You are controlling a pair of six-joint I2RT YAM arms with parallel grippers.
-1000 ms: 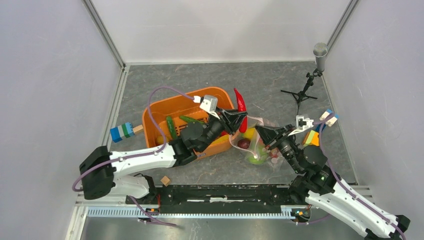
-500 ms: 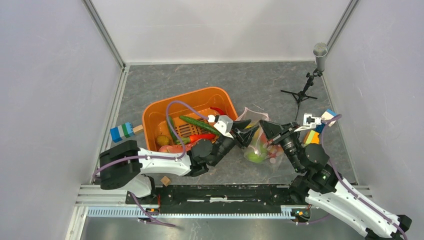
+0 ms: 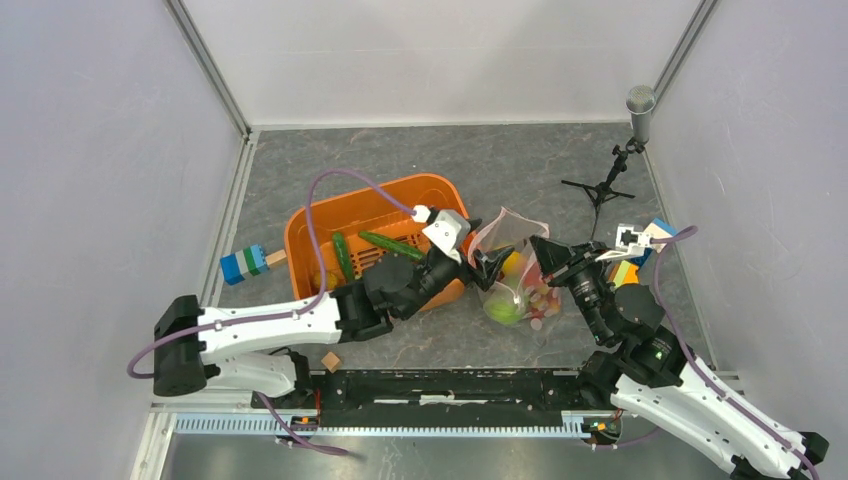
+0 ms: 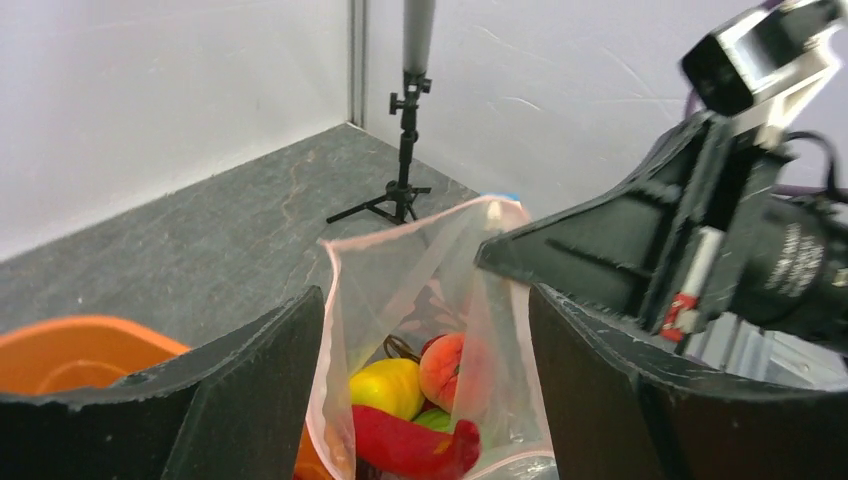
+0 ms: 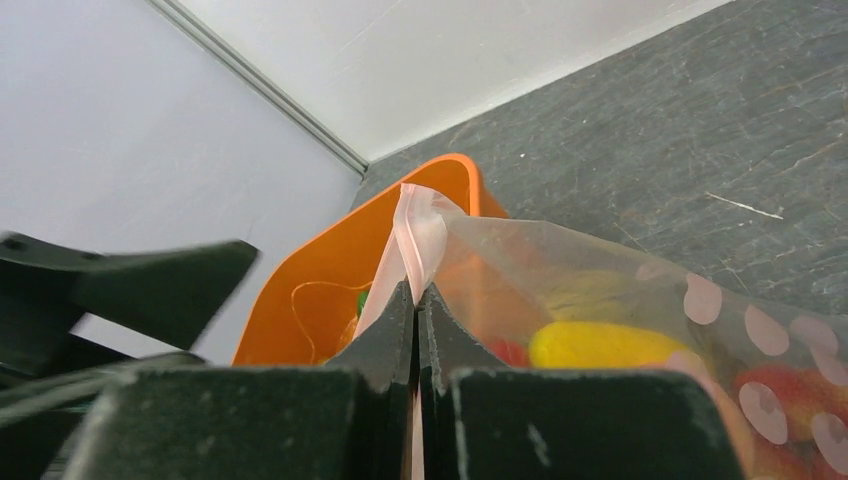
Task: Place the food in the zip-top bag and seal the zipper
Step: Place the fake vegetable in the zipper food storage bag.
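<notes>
The zip-top bag [image 3: 512, 272] stands open-mouthed between my two grippers, right of the orange tub [image 3: 330, 225]. My right gripper [image 5: 417, 292] is shut on the bag's pink zipper [image 5: 415, 225] and holds that edge up. My left gripper [image 4: 427, 300] is open, one finger on each side of the bag's mouth, with nothing between its fingers but the bag. Food lies inside the bag: a red chilli [image 4: 410, 445], a yellow piece [image 4: 390, 388], an orange piece [image 4: 447, 368] and a green one [image 3: 502, 311]. Two green pods [image 3: 390, 243] lie in the tub.
A microphone stand [image 3: 610, 180] stands at the back right. Coloured blocks lie left of the tub [image 3: 245, 263] and by the right arm [image 3: 635, 265]. A small wooden cube [image 3: 330, 360] sits near the front rail.
My left gripper carried the red chilli from over the tub to the bag's mouth and opened; the chilli now lies inside the bag. The right gripper kept its hold on the bag's edge.
</notes>
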